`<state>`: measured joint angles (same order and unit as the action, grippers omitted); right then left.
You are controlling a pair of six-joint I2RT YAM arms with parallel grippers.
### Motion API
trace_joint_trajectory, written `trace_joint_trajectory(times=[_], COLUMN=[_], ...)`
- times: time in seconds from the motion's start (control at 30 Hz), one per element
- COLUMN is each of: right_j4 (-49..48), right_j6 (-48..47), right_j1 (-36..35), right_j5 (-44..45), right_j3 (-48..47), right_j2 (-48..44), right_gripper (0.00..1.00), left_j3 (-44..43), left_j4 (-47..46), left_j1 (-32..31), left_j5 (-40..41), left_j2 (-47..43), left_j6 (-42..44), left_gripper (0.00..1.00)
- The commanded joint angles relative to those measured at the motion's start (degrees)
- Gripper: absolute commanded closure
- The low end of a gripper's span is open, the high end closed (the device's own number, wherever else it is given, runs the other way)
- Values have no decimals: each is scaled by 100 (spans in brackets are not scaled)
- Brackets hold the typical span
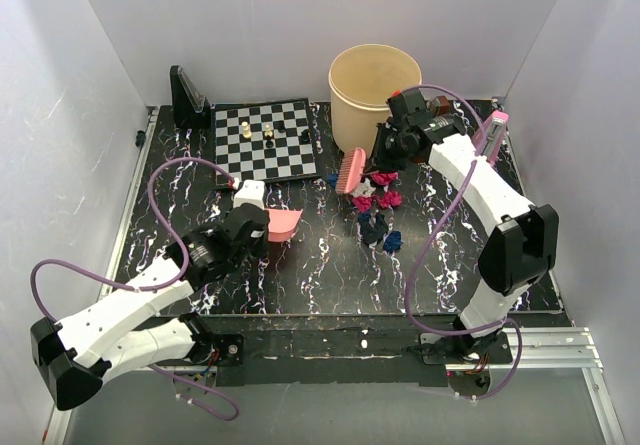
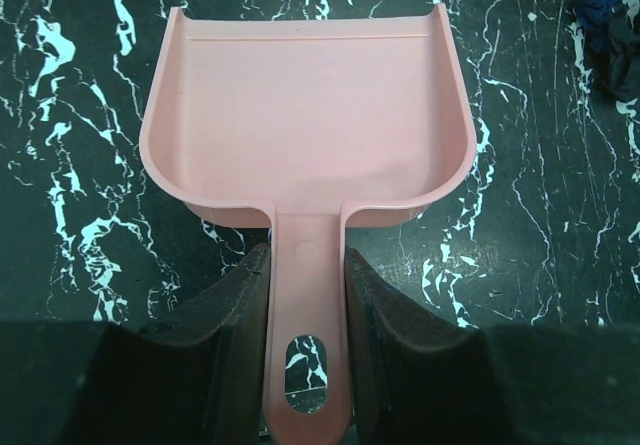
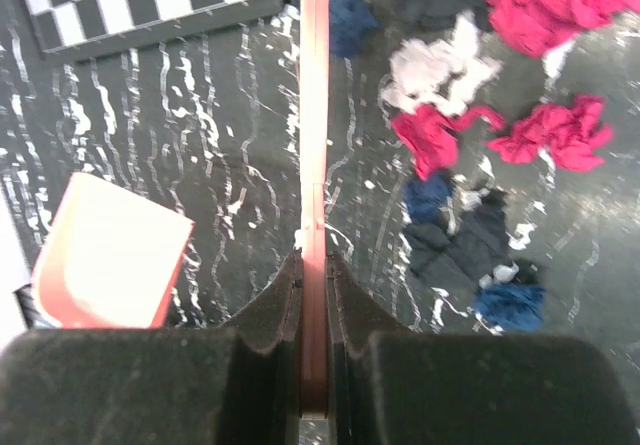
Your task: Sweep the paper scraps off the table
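Several paper scraps [image 1: 378, 208] in magenta, dark blue, black and white lie in a loose heap on the black veined table [image 1: 330, 275], right of centre; they also show in the right wrist view [image 3: 470, 145]. My left gripper [image 1: 258, 227] is shut on the handle of the pink dustpan [image 1: 283, 224], which lies left of the heap; the pan [image 2: 305, 115] is empty, mouth away from me. My right gripper [image 1: 385, 150] is shut on the pink brush [image 1: 351, 171], held edge-on [image 3: 314, 165] just left of the scraps.
A chessboard [image 1: 265, 141] with a few pieces lies at the back left. A tan bucket [image 1: 372, 90] stands behind the right gripper. A black stand [image 1: 187, 97] is at the far left corner. White walls enclose the table.
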<state>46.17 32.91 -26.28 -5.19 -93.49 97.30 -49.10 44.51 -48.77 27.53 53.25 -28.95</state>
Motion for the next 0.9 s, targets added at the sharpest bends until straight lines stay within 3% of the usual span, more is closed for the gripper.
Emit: trace_joint_trajectory(times=[0.0,0.17,0.43,0.67,0.87], right_j4=[-1137,-1058,-743,-231,-372], right_j6=[295,550,981,762,86], right_j1=[18,53,281,343,343], right_j5=[-650,-510,0,396,97], right_j3=[-142,-512,-73,252,429], right_j2=[236,869,1037,239,-535], right_gripper=[99,99,99,99,99], left_j3=[93,129,287,366,392], left_j4=[-329,-426,-628,-944,-1243], left_j1=[-18,-18,-18,-18,-18], left_j5=[-212,-353,-634,-951,-1460], left_j2=[53,71,80,334,659], left_j6=[3,30,21,82,442], left_gripper=[100,100,100,100,100])
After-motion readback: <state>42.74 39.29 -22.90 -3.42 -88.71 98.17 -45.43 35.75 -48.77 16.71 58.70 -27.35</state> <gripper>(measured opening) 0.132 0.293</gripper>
